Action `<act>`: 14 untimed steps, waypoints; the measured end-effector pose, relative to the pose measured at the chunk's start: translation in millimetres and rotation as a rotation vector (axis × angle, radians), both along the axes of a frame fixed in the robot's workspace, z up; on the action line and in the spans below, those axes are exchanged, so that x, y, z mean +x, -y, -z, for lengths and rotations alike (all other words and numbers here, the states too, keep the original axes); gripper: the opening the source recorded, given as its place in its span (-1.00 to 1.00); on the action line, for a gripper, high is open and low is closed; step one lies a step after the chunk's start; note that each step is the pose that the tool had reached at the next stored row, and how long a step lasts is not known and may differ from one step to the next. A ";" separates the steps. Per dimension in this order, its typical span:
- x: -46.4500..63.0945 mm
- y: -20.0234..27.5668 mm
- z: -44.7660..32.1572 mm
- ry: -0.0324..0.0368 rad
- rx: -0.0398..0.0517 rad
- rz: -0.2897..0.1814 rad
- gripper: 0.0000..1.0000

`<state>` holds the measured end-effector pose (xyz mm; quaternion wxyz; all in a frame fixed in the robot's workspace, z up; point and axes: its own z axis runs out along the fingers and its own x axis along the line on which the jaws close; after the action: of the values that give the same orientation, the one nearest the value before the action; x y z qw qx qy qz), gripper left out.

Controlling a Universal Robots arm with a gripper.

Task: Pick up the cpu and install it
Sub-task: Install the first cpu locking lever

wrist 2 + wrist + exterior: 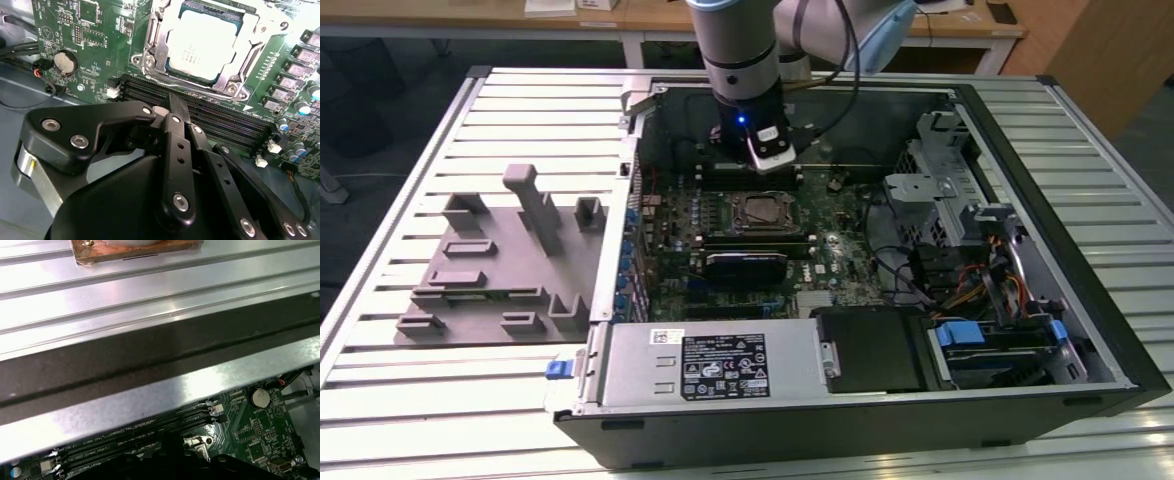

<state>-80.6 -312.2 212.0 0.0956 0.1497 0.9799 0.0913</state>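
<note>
Cpu (202, 47) first: your open computer case (1067, 130) holds the green motherboard (95, 40), and the chip lies seated in its metal-framed socket (150, 52) there. Silvery-grey top plate, thin pale rim, flat. Your gripper (172, 112) hangs just beside the socket, fingers closed together, gripping nothing.

1. We are seeing the cpu (202, 45) in the second wrist view as a small flat square chip with a silvery-grey metal top plate and a thin pale rim.
2. It is lying flat and level inside the socket (210, 50), framed on all sides by the metal bracket.
3. In the exterior view, we are finding the cpu (759, 211) sitting mid-board inside the open computer case (1067, 200).
</note>
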 end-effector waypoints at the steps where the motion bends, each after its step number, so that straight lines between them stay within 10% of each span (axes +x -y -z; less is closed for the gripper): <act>1: 0.0 0.0 0.0 0.0000 -0.0016 0.000 -0.79; 8: 3.0 0.0 0.4 -0.0102 -0.0539 0.001 -0.79; 14: 8.6 0.0 0.4 -0.0506 -0.0935 0.003 -0.79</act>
<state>-72.0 -312.2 211.5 0.0778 0.1488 0.9849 0.0414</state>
